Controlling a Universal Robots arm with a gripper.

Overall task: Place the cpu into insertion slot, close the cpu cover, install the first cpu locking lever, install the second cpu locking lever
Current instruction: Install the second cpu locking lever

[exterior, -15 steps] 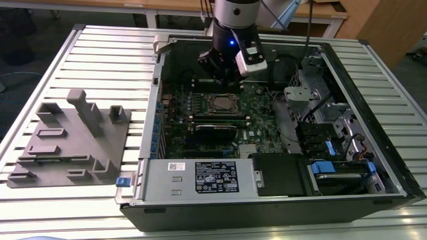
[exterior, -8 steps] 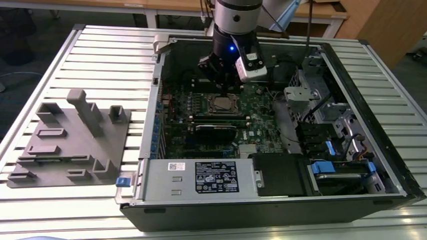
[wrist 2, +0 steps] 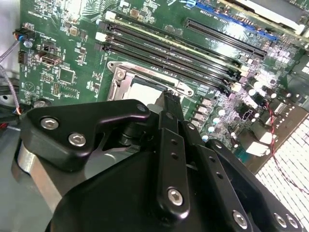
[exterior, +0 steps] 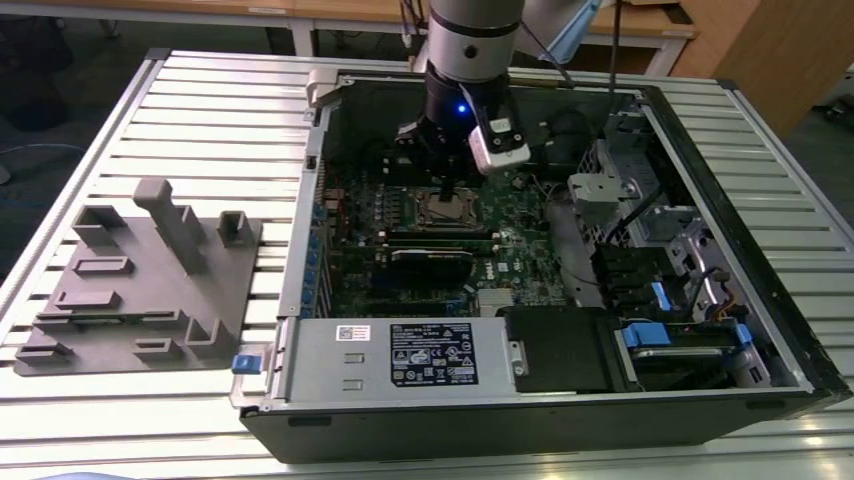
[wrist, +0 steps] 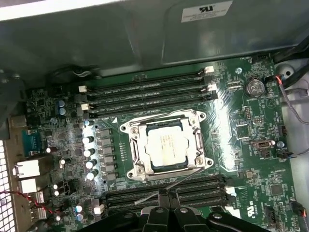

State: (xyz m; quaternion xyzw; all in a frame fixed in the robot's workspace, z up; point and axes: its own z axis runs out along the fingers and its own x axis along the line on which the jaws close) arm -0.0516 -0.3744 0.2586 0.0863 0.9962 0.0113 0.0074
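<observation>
One cpu sat in the insertion slot, with the cpu cover shut over it. Hovered just beside that slot, hand with fingers pressed together, clamped on nothing.

I see my pincer just above the insertion slot inside the open computer case on the counter.
</observation>
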